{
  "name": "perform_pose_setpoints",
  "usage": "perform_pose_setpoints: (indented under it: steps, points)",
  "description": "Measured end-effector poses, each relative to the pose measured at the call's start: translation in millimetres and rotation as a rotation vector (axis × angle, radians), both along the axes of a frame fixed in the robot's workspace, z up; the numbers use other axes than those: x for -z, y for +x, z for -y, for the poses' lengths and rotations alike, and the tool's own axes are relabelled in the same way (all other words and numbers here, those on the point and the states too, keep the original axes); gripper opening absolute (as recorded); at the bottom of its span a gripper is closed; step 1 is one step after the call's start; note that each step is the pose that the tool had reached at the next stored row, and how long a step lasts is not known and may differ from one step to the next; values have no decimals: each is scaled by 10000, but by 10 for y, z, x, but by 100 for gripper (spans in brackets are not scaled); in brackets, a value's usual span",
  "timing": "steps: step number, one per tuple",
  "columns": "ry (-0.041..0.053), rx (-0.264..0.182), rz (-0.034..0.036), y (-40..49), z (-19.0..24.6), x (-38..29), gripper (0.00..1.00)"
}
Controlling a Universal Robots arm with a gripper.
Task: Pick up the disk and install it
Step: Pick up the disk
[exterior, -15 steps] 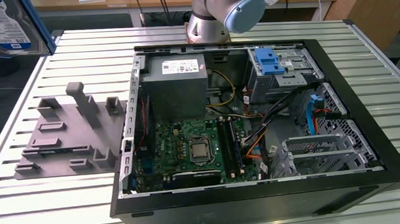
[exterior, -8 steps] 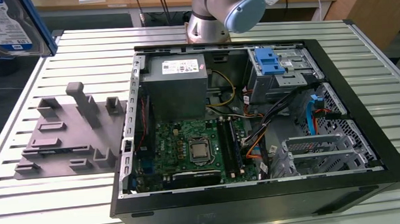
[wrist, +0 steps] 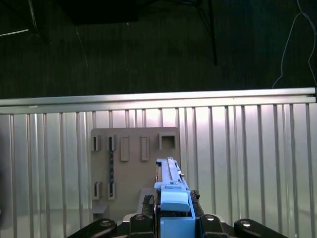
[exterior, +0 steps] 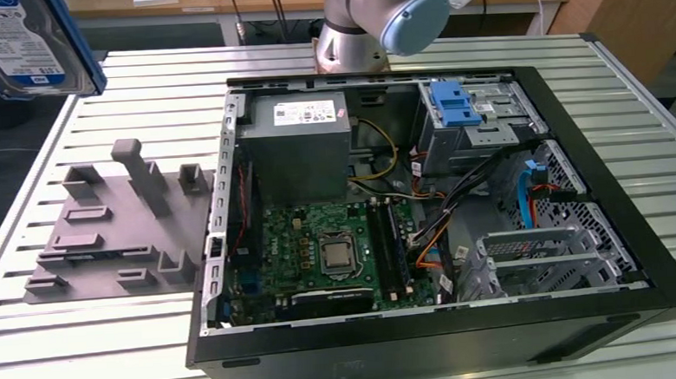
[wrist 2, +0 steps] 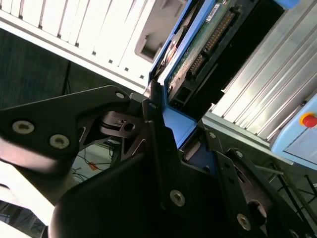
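The disk [exterior: 20, 43] hangs high above the table's far corner at the exterior view's left, its white-and-blue label facing the camera inside a blue carrier. In the second wrist view my gripper [wrist 2: 174, 124] is shut on the disk [wrist 2: 205, 37], the black fingers [wrist 2: 152, 116] clamping its blue end, with the green circuit side showing. The first wrist view looks along the disk [wrist: 170, 178] edge-on, with its blue tab between the fingers [wrist: 144, 202], over the grey fixture [wrist: 133, 168].
A grey holder fixture [exterior: 114, 227] with upright slots lies on the slatted metal table [exterior: 80, 342]. The open computer case [exterior: 432, 219] holds a grey power supply [exterior: 295, 140], a motherboard [exterior: 330, 251] and a metal drive cage with a blue latch [exterior: 454, 105]. The arm's base [exterior: 354, 41] stands behind the case.
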State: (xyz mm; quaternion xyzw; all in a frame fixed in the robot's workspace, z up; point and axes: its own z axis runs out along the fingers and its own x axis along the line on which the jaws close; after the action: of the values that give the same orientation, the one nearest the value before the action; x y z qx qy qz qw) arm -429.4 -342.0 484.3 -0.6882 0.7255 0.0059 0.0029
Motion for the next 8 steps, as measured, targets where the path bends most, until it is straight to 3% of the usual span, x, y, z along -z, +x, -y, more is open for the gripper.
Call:
perform_pose_setpoints:
  steps: [8]
  points:
    - [0, 0, -1, 61, 9, 0, 36]
